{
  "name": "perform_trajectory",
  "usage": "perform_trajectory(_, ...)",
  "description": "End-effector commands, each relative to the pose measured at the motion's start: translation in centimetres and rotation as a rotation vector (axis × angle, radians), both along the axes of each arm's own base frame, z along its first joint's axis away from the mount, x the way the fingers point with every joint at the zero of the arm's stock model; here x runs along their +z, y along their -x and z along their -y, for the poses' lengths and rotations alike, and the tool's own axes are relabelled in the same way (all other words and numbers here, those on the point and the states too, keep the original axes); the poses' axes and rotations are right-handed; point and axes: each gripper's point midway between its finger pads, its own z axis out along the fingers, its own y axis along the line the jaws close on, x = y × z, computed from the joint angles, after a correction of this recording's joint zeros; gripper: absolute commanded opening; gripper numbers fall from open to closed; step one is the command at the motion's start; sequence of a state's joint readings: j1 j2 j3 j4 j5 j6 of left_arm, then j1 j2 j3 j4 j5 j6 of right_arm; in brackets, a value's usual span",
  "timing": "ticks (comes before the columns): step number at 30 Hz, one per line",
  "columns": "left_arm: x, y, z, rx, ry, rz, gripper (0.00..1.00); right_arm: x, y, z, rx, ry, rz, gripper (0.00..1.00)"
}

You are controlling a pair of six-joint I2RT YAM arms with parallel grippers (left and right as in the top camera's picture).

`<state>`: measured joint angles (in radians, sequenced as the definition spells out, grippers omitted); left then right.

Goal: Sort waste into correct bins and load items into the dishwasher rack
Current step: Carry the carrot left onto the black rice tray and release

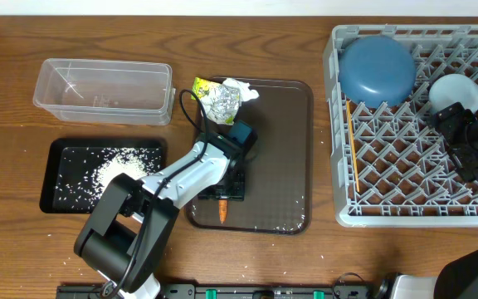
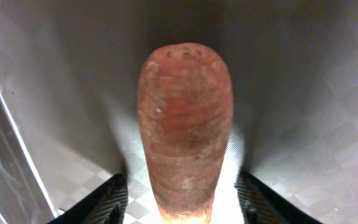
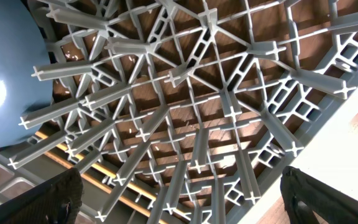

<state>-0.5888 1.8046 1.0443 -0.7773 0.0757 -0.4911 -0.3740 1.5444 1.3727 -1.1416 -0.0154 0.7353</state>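
Observation:
A small orange carrot (image 1: 223, 212) lies on the brown serving tray (image 1: 285, 149) near its front edge. My left gripper (image 1: 225, 198) is open right over it. In the left wrist view the carrot (image 2: 185, 124) lies between the two fingertips (image 2: 182, 208) with a gap on each side. The crumpled yellow-green and silver wrapper with tissue (image 1: 220, 98) lies at the tray's back left. My right gripper (image 1: 465, 148) is open and empty over the grey rack (image 1: 413, 158). The rack holds the blue bowl (image 1: 378, 68), the light-blue cup (image 1: 456, 90) and the chopsticks (image 1: 350, 141).
The black tray (image 1: 56, 199) at front left holds white rice (image 1: 119, 166). The clear tub (image 1: 104, 90) stands behind it. Loose rice grains lie on the serving tray. The right wrist view shows the rack pegs (image 3: 197, 124), the bowl (image 3: 5, 74) and the chopsticks (image 3: 104, 180).

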Motion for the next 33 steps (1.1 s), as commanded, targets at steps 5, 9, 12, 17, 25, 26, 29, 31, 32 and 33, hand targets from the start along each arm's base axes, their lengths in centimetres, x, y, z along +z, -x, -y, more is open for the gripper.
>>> perform_trajectory(5,-0.3,0.6,0.2,-0.016,-0.018,-0.007,0.35,-0.2,0.2,0.3,-0.027,-0.006,-0.007,0.99)
perform_trajectory(9,0.1,0.4,-0.1,-0.006,-0.02,-0.004,0.22,-0.2,0.2,0.3,-0.027,-0.006,-0.007,0.99)
perform_trajectory(12,1.4,0.0,-0.7,0.024,-0.023,-0.006,0.19,-0.2,0.3,0.3,-0.027,-0.007,-0.007,0.99)
perform_trajectory(17,5.2,-1.9,-3.4,0.11,-0.028,0.06,0.14,-0.2,0.2,0.3,-0.027,-0.006,-0.007,0.99)
perform_trajectory(25,12.4,-5.2,-13.5,0.451,-0.014,0.297,0.15,-0.2,0.2,0.3,-0.027,-0.006,-0.007,0.99)
perform_trajectory(26,12.8,-5.3,-14.9,0.501,-0.015,0.317,0.15,-0.2,0.2,0.3,-0.027,-0.006,-0.007,0.99)
perform_trajectory(29,13.5,-5.7,-19.6,0.663,-0.026,0.363,0.15,-0.2,0.2,0.3,-0.027,-0.006,-0.007,0.99)
perform_trajectory(31,13.2,-5.5,-21.9,0.757,-0.027,0.365,0.15,-0.2,0.2,0.3,-0.027,-0.006,-0.007,0.99)
perform_trajectory(32,12.8,-5.2,-22.9,0.813,-0.032,0.354,0.15,-0.2,0.2,0.3,-0.027,-0.006,-0.007,0.99)
perform_trajectory(33,12.3,-4.9,-23.7,0.868,-0.038,0.339,0.15,-0.2,0.2,0.3,-0.027,-0.006,-0.007,0.99)
